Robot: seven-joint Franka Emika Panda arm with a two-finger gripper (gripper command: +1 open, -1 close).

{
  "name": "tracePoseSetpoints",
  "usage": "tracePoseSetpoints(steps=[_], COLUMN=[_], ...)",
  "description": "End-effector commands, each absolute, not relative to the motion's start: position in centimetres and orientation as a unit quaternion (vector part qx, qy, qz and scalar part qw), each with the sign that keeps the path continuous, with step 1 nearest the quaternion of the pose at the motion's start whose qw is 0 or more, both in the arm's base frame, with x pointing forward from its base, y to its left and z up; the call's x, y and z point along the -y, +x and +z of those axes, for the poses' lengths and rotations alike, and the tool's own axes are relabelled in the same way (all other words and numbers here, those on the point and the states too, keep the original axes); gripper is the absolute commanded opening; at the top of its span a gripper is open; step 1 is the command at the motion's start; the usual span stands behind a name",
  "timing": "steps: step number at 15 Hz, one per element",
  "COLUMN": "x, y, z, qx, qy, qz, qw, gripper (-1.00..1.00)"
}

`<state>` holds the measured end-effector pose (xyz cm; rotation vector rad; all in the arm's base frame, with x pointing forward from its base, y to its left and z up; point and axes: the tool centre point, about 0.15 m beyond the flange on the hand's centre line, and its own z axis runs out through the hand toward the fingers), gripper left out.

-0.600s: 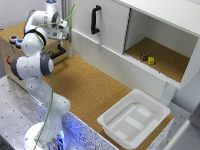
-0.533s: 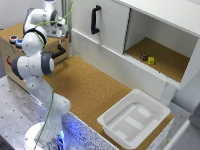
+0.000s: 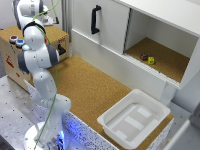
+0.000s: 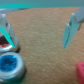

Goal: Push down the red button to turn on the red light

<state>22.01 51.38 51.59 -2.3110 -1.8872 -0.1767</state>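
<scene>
The red button (image 4: 6, 44) has a dark red cap in a pale rim and sits on the brown top of the wooden box (image 3: 50, 36). In the wrist view it lies right under one fingertip (image 4: 6, 27), which covers part of it. The same-sized blue button (image 4: 10, 66) is beside it. My gripper (image 4: 38, 30) hovers just above the box top, open, with nothing between its fingers. In the exterior view the red button (image 3: 13, 38) and blue button (image 3: 20, 43) show at the box's left end, and the arm hides most of the gripper.
A red object (image 4: 80, 73) shows at the wrist view's edge on the box top. On the exterior view's right are a white tray (image 3: 112, 120), a cabinet with a black handle (image 3: 95, 20), and small objects (image 3: 148, 59) in its open compartment.
The arm has clearly moved over the wooden box, and no button looks different.
</scene>
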Motion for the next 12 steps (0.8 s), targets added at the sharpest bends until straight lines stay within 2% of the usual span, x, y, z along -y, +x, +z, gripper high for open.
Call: tracePoseSetpoints(steps=[1, 2, 3, 6, 9, 12], x=[-57.7, -58.3, -58.7, -59.8, -60.9, -62.2], y=[17.6, 16.8, 16.3, 16.3, 16.7, 17.9], z=[52.9, 52.9, 52.7, 50.9, 49.0, 49.0], qx=[0.711, 0.721, 0.726, 0.725, 0.725, 0.715], qy=[-0.703, -0.693, -0.688, -0.688, -0.689, -0.699], qz=[0.007, 0.004, 0.003, 0.011, 0.017, 0.018], qw=[0.010, 0.009, 0.007, -0.013, -0.016, -0.003], gripper=[1.00, 1.00, -1.00, -1.00, -1.00, -1.00])
